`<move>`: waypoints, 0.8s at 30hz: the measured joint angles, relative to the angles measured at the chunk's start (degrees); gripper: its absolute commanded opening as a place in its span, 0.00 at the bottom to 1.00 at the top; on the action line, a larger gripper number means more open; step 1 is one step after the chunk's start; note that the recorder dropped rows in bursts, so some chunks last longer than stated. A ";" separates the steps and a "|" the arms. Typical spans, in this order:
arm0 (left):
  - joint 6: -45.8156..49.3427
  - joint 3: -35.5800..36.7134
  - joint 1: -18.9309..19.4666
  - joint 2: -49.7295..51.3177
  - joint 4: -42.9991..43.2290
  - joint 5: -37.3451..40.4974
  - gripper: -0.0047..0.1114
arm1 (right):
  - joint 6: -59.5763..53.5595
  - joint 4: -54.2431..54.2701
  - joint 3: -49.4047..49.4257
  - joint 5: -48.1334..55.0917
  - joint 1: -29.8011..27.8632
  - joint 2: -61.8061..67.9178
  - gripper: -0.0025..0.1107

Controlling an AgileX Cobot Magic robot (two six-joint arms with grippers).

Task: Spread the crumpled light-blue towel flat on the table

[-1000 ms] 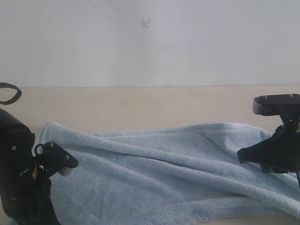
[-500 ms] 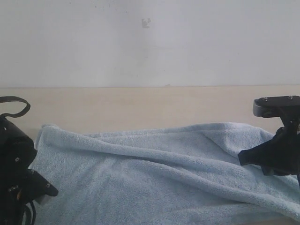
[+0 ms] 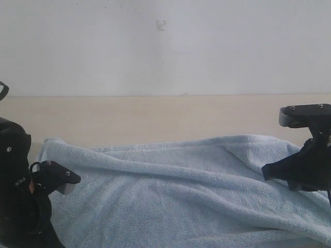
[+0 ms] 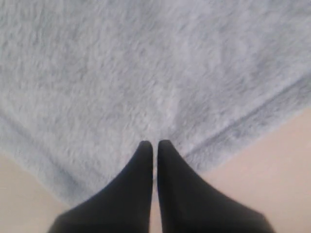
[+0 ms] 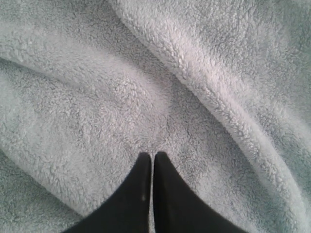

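The light-blue towel (image 3: 181, 196) lies stretched across the table (image 3: 155, 116), with long folds running from left to right. My left gripper (image 4: 154, 143) is shut at a hemmed corner of the towel (image 4: 146, 73), and the two edges run in under its fingers. Bare table (image 4: 272, 174) shows beside that corner. The left arm (image 3: 20, 206) stands at the towel's left end. My right gripper (image 5: 153, 154) is shut, its tips hovering above the towel (image 5: 121, 97). The right arm (image 3: 305, 170) hangs over the towel's right end.
A white-grey wall (image 3: 165, 46) rises behind the table. A strip of bare table lies between the towel's far edge and the wall. A thick fold (image 5: 218, 87) runs beside the right gripper.
The left arm dipped low, then rose again at the towel's left end. The towel's left part shifted slightly left and its folds flattened. The right arm has stayed still.
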 measured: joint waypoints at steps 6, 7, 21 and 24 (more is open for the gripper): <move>2.71 0.00 -0.10 2.08 -1.51 -5.68 0.07 | 0.00 0.00 0.00 -0.13 0.00 0.00 0.03; 2.93 0.00 -0.10 2.75 -1.51 -5.81 0.07 | 0.00 0.00 0.00 -0.13 0.00 0.00 0.03; -0.77 3.92 -0.12 5.11 0.93 2.91 0.07 | 0.00 0.00 0.00 -0.13 0.00 0.00 0.03; -2.21 5.47 -0.12 5.11 1.99 5.61 0.07 | 0.00 0.00 0.00 0.09 0.00 0.00 0.03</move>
